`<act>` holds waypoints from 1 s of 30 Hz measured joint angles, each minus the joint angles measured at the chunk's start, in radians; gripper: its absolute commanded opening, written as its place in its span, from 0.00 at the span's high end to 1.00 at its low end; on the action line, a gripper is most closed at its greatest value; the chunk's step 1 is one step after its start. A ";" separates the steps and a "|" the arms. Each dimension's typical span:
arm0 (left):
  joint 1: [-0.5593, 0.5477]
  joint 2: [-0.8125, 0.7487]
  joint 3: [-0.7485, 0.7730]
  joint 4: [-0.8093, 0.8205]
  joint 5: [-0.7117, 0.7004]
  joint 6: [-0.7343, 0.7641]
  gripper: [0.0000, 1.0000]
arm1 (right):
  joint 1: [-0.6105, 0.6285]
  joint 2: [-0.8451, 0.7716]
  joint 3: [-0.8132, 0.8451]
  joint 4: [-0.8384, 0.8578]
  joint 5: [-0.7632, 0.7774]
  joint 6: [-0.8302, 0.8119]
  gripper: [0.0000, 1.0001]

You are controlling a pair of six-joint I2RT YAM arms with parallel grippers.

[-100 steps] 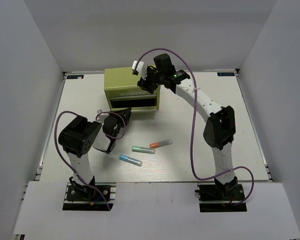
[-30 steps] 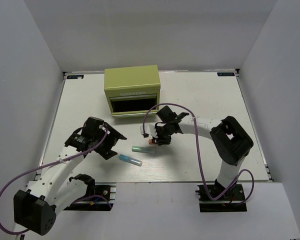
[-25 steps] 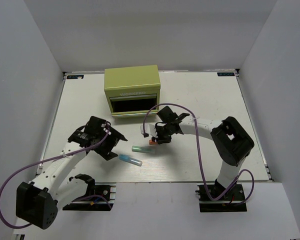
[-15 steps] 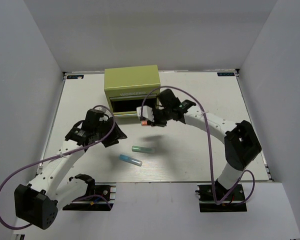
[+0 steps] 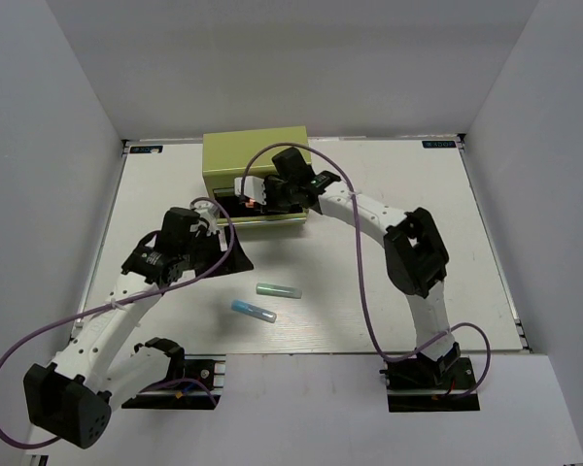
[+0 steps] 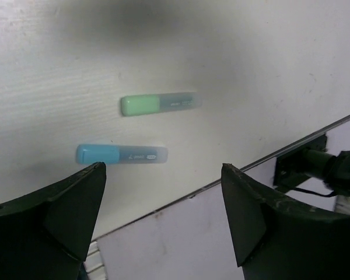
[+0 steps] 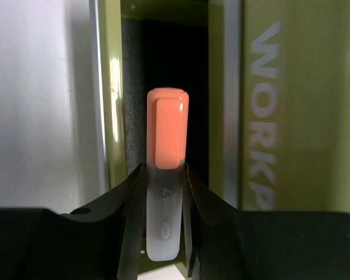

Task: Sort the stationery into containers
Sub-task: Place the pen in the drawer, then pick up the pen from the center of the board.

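The orange marker [image 7: 168, 128] is pinched in my right gripper [image 7: 164, 170], cap forward, at the dark open drawer [image 7: 163, 58] of the olive-green chest [image 7: 280, 116]. From above, that right gripper [image 5: 253, 197] and the orange marker [image 5: 246, 202] hang at the front of the chest [image 5: 256, 155]. A green marker [image 5: 278, 290] and a blue marker [image 5: 254, 311] lie on the table. My left gripper [image 5: 235, 257] hovers open up and to the left of them. Its wrist view shows the green marker [image 6: 158, 104] and blue marker [image 6: 121, 154] beyond the spread left gripper [image 6: 162, 175], with nothing between its jaws.
The white table [image 5: 389, 272] is walled on three sides. A raised white board [image 5: 301, 388] runs along the near edge by the arm bases. My right arm [image 5: 369, 209] stretches across the table's middle, its purple cable looping over the chest.
My right gripper lifted the orange marker off the table centre and carried it up to the chest's open drawer. My left gripper moved up and toward the blue marker.
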 measured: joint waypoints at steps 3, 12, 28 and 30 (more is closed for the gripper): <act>0.000 -0.014 -0.003 -0.023 -0.006 -0.085 0.06 | 0.000 0.054 0.016 -0.001 0.037 -0.001 0.86; 0.000 -0.025 -0.112 -0.044 -0.005 -0.408 0.04 | 0.000 0.058 0.014 0.001 0.064 0.005 0.58; -0.007 -0.015 -0.142 -0.222 -0.073 -0.954 0.01 | -0.066 -0.278 -0.233 0.069 -0.027 0.299 0.56; -0.007 0.026 -0.134 -0.261 -0.096 -0.984 0.01 | -0.086 -0.323 -0.301 0.085 -0.033 0.342 0.55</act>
